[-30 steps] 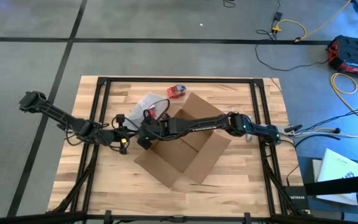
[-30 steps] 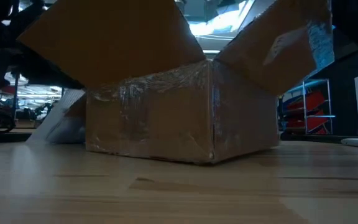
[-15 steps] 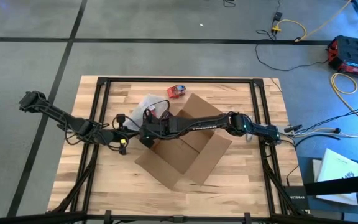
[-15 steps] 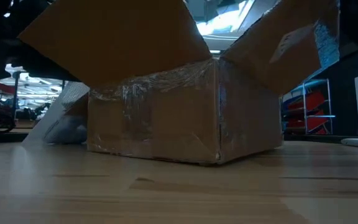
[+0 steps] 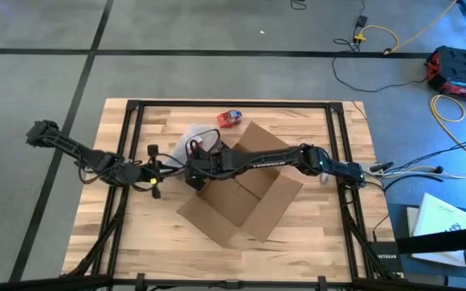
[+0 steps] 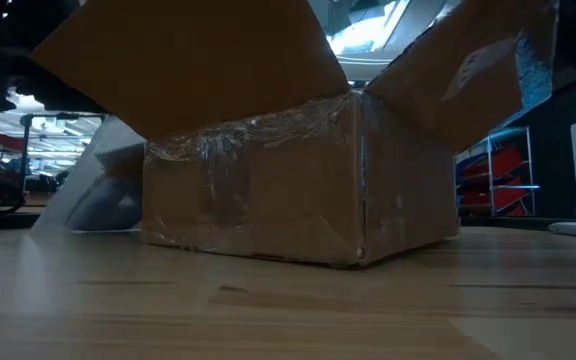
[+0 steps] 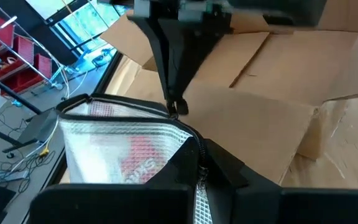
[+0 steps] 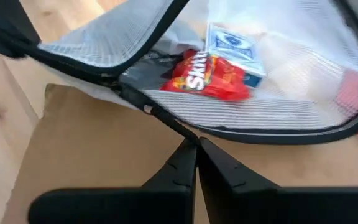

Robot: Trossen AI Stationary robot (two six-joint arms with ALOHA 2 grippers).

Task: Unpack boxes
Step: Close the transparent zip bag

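Both grippers, left (image 7: 199, 163) and right (image 8: 196, 152), pinch the bag's (image 8: 272, 93) rim, fingers fully closed. The bag is still right up against the box (image 5: 241, 194) beside them; unpacking progresses.

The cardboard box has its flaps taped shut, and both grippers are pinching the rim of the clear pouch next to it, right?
Not quite: the cardboard box stands open, flaps spread, as the high view shows. The rest holds: the left gripper and right gripper each pinch the dark rim of the clear pouch beside it.
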